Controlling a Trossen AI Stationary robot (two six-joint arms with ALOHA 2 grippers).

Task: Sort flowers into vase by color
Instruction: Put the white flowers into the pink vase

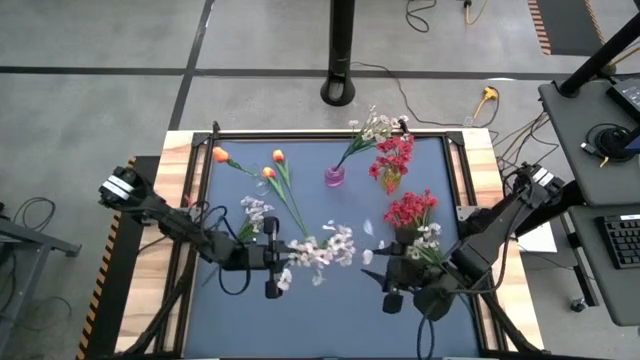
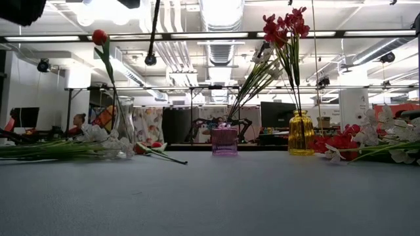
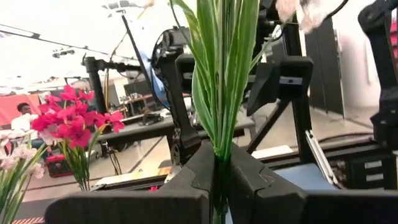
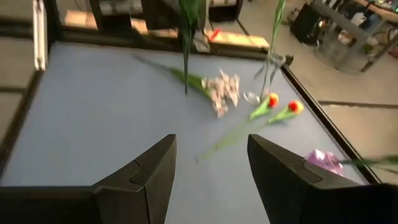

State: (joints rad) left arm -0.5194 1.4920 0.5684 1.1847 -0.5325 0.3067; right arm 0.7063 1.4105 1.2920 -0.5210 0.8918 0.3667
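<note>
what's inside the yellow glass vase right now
The yellow glass vase holds a spray of red blossoms on thin green stems that rise well above its neck. The tinted glass hides how far down the stems reach and whether there is any water inside.

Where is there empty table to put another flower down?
The near strip of the blue mat, between the two grippers, is bare, but the far left corner is taken up by the orange tulips. The middle is crowded with white flowers.

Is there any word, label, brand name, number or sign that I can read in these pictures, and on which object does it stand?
None: no readable text on the pink vase, the yellow vase, the flowers or the table. The room behind is too blurred to read.
</note>
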